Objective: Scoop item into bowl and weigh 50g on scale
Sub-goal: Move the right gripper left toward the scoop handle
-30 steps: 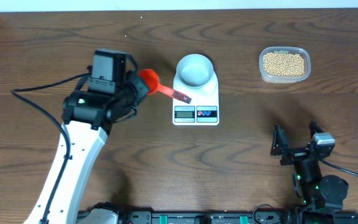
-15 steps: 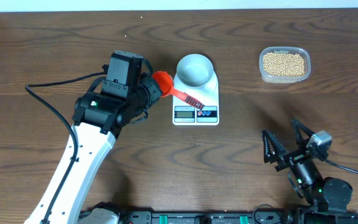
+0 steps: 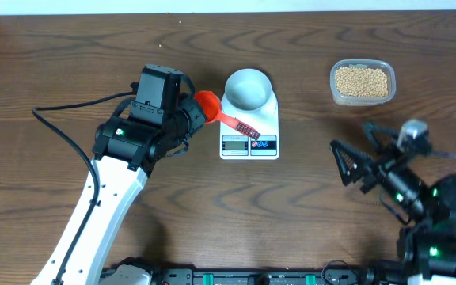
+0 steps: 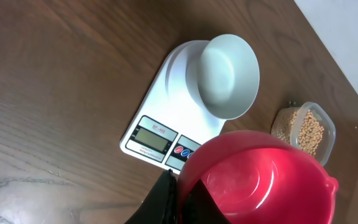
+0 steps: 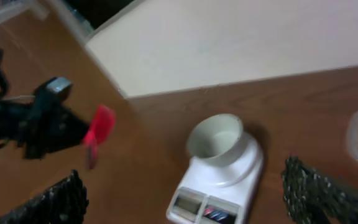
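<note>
The pale bowl point(image 3: 248, 87) stands empty on the white scale point(image 3: 250, 136), also in the left wrist view point(image 4: 230, 74) and the right wrist view point(image 5: 216, 138). The tan beans point(image 3: 361, 81) fill a clear container point(image 3: 362, 98) at the back right. My left gripper point(image 3: 187, 116) is shut on a red scoop point(image 3: 207, 106), whose empty cup point(image 4: 260, 180) shows at the lower right of the left wrist view; its handle lies over the scale's left side. My right gripper point(image 3: 355, 162) is open and empty, raised over the table right of the scale.
The scale's display point(image 4: 155, 134) and its red and blue buttons point(image 4: 183, 151) face the front. A black cable point(image 3: 62, 134) trails from the left arm. A white wall edge point(image 5: 229, 43) runs behind the table.
My right arm has lifted and swung forward and slightly to the left, its open fingers now pointing toward the scale. My left arm moved right earlier and now holds still.
</note>
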Motion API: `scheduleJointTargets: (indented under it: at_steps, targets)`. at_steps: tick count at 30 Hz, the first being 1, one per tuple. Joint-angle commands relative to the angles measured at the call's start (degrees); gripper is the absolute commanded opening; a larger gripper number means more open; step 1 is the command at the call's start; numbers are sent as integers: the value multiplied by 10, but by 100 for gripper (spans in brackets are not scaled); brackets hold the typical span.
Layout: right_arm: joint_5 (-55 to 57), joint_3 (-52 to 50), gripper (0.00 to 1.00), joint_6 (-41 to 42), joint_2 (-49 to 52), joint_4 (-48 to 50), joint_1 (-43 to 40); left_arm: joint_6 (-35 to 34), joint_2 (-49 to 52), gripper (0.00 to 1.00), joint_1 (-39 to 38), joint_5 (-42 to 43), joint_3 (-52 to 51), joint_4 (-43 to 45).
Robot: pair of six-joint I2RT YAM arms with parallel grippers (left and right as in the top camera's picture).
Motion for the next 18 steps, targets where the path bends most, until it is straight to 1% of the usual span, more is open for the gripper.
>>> scheduleJointTargets:
  at_steps: [1,3,7,12,18]
  targets:
    - [-105,59,99,0,90,0,5,-3,4,7,-2,-2,6,0]
    - [-144,87,99,0,149,0,6,-3,4,7,-2,-2,6,0]
    - [-159,107,99,0,207,0,22,-3,4,7,-2,-2,6,2]
    - [-140,114,99,0,249,1,64,-3,4,7,-2,-2,6,2]
    - [-109,115,99,-7,269,4,111,-3,4,7,-2,-4,6,2]
